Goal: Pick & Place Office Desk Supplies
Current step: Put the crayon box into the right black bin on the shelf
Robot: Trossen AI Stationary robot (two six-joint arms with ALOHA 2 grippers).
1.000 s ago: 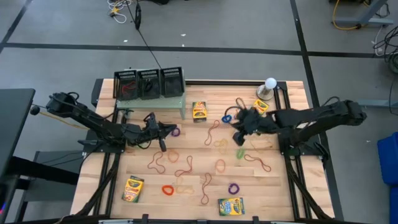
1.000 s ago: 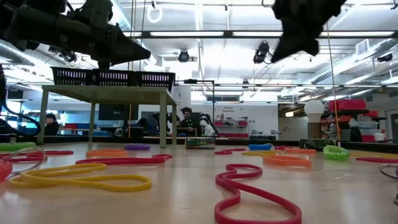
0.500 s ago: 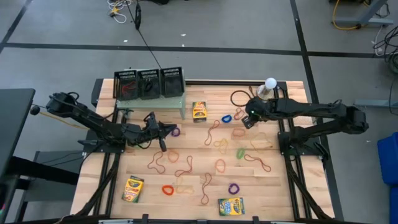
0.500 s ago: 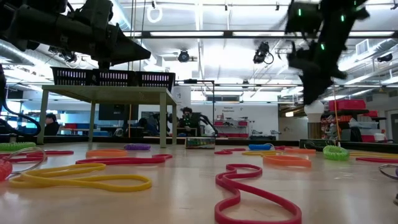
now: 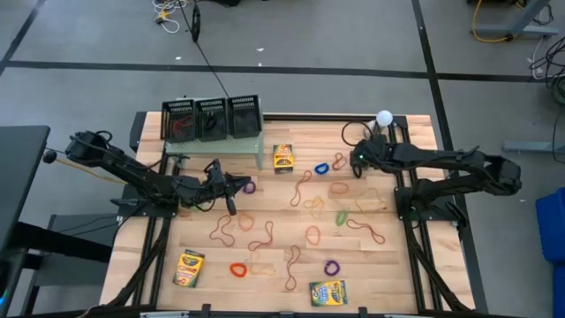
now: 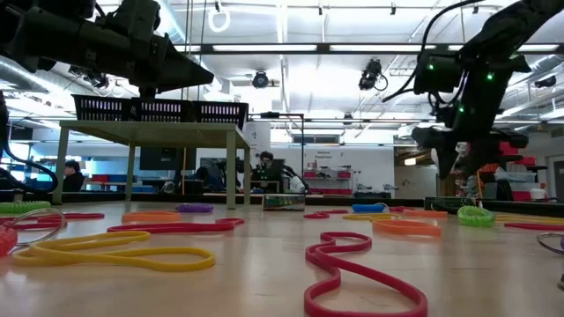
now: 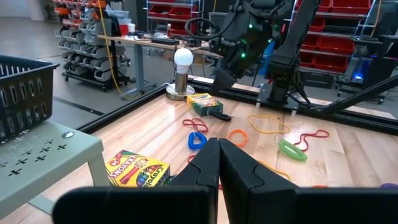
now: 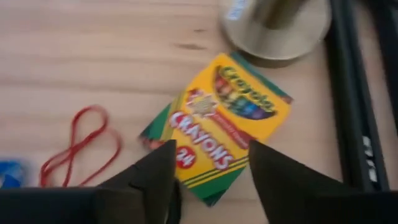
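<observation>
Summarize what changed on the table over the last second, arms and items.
The right gripper swung from mid-table toward the far right corner and its fingers opened; it now hangs over the crayon box beside the globe's base, holding nothing. The left gripper, the trays and the rubber bands stayed put.

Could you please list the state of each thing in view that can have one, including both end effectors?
Left end effector: shut, holding nothing, above the table.
Right end effector: open, over the crayon box by the globe.
Crayon box by the globe: closed, lying flat, not gripped.
Globe: upright on its base.
Mesh trays: three in a row on the green stand.
Red rubber band: lying loose on the table.
</observation>
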